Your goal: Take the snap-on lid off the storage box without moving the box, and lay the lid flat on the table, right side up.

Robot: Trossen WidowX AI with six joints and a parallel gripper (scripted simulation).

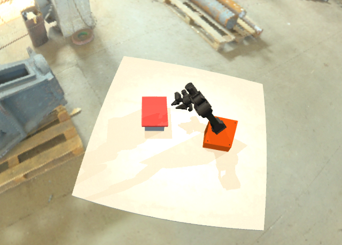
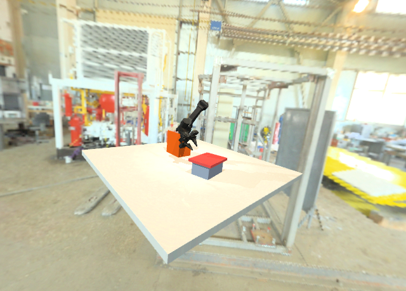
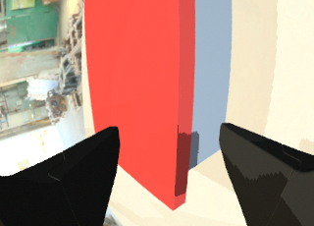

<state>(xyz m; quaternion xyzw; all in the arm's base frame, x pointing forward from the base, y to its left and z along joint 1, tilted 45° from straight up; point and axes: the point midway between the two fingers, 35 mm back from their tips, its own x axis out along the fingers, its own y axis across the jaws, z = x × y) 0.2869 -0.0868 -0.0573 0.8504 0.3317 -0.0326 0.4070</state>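
The flat red lid [image 1: 154,110] [image 2: 208,158] [image 3: 134,64] sits level on top of the blue-grey storage box [image 1: 154,128] [image 2: 200,170] [image 3: 212,64], overhanging its sides. The box stands on the table [image 1: 165,181] [image 2: 157,189] [image 3: 296,88]. My gripper [image 1: 174,107] [image 2: 194,147] [image 3: 170,134] is partly open and empty. It is beside the lid, on the side toward the robot base. In the wrist view the lid's near corner appears between the fingers, but the top view shows the fingertips apart from it. A dark shadow lies on the lid's edge and the box wall.
The orange wedge-shaped base block [image 1: 220,137] [image 2: 173,144] stands under the arm, to the right of the box in the top view. The table's edges drop off to the floor on all sides. Arm shadows lie across the table.
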